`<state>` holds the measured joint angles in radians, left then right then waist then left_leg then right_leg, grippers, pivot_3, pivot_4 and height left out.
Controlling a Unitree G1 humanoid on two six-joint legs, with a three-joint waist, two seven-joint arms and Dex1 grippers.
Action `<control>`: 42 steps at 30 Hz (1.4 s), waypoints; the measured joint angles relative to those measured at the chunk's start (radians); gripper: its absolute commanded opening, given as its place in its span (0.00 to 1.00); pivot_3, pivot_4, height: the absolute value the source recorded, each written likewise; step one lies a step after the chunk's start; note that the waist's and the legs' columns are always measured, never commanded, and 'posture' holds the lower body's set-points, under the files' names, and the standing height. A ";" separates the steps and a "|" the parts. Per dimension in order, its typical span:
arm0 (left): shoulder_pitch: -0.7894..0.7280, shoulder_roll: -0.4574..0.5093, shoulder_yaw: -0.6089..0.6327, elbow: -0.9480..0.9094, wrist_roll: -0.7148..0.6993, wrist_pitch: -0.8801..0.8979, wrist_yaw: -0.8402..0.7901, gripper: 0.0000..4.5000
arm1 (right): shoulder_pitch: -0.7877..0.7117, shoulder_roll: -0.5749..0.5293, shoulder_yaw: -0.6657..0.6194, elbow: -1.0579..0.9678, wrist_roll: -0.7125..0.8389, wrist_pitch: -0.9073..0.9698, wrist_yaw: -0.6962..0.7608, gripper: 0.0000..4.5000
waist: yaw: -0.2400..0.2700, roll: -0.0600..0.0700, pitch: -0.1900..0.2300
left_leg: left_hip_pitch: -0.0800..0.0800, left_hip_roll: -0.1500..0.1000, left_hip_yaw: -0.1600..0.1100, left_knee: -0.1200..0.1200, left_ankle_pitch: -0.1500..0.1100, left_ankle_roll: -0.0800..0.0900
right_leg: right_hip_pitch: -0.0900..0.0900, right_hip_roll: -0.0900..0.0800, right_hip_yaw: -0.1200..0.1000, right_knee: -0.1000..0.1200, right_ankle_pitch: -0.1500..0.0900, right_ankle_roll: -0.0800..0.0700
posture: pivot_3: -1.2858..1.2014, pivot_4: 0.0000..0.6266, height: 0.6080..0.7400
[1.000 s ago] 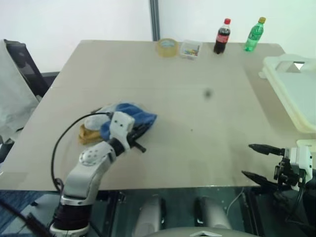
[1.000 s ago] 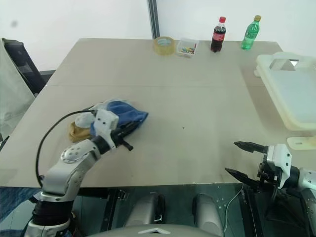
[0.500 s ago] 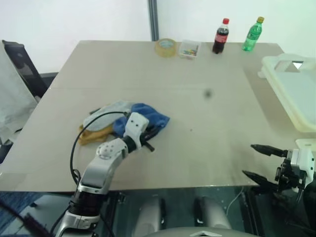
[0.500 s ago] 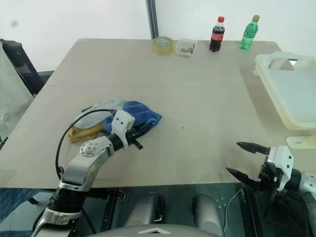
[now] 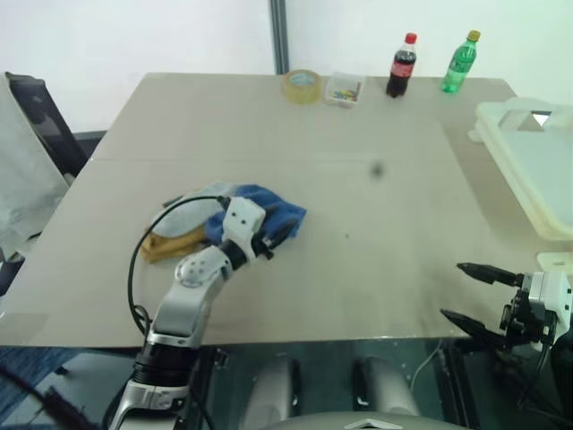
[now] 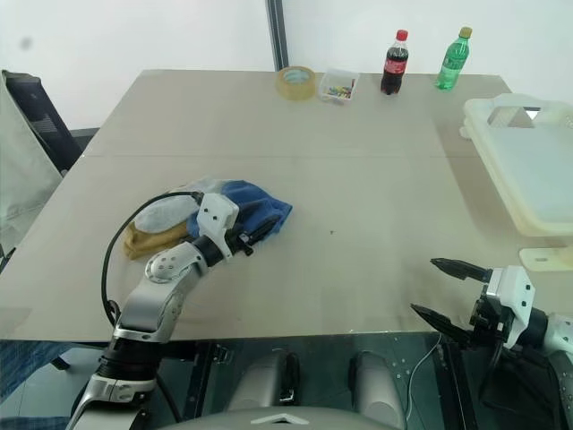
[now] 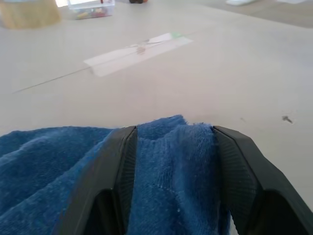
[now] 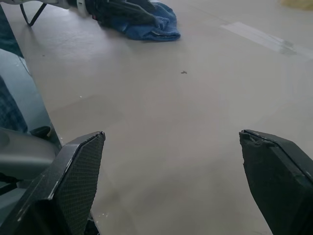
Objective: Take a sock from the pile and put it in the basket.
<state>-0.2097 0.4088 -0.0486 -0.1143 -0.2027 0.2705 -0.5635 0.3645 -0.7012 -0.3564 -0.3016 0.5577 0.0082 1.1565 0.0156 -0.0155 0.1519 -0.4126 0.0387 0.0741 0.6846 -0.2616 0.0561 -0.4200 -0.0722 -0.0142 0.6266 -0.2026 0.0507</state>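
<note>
Left eye view: the left gripper (image 5: 269,244) has pushed forward into the pile (image 5: 215,219) and its fingers have parted around the sock (image 5: 273,215) on the table (image 5: 358,197); the basket (image 5: 537,166) stands well apart. Left wrist view: blue fabric fills the gap between spread fingers (image 7: 117,166), not yet pinched (closing comes next, I judge). Right wrist view: the right gripper (image 8: 171,171) stays wide open, empty.

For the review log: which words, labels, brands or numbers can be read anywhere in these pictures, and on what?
No text can be read.
Cola bottle: red label, print too small to read.
Green bottle: label too small to read.
Tape roll, small clear box, basket: no legible marking.
</note>
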 measured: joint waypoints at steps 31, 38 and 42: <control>-0.044 -0.002 0.060 0.194 0.125 -0.133 0.142 0.56 | 0.012 0.021 0.009 -0.006 -0.004 -0.013 -0.019 1.00 | -0.001 0.003 -0.002 | 0.009 0.003 0.004 -0.002 0.000 0.000 | 0.006 -0.002 0.002 0.000 0.000 0.000 | 0.52 0.24 1.00; -0.044 -0.023 0.081 0.115 0.053 -0.086 0.124 0.56 | 0.019 0.021 0.011 -0.006 -0.006 -0.015 -0.018 1.00 | 0.000 0.002 -0.002 | 0.008 0.002 0.003 -0.002 0.000 0.000 | 0.006 -0.002 0.001 0.000 0.000 0.000 | 0.52 0.24 1.00; -0.044 -0.022 0.081 0.114 0.058 -0.072 0.129 0.45 | 0.023 0.022 0.017 -0.006 -0.007 -0.016 -0.018 1.00 | 0.000 0.002 -0.002 | 0.008 0.002 0.003 -0.002 0.000 0.000 | 0.006 -0.002 0.001 0.000 0.000 0.000 | 0.52 0.24 1.00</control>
<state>-0.2537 0.3871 0.0320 -0.0007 -0.1445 0.1990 -0.4342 0.3876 -0.6795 -0.3395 -0.3076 0.5504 -0.0079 1.1383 0.0151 -0.0135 0.1504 -0.4046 0.0408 0.0770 0.6824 -0.2619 0.0560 -0.4139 -0.0740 -0.0131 0.6265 -0.2027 0.0509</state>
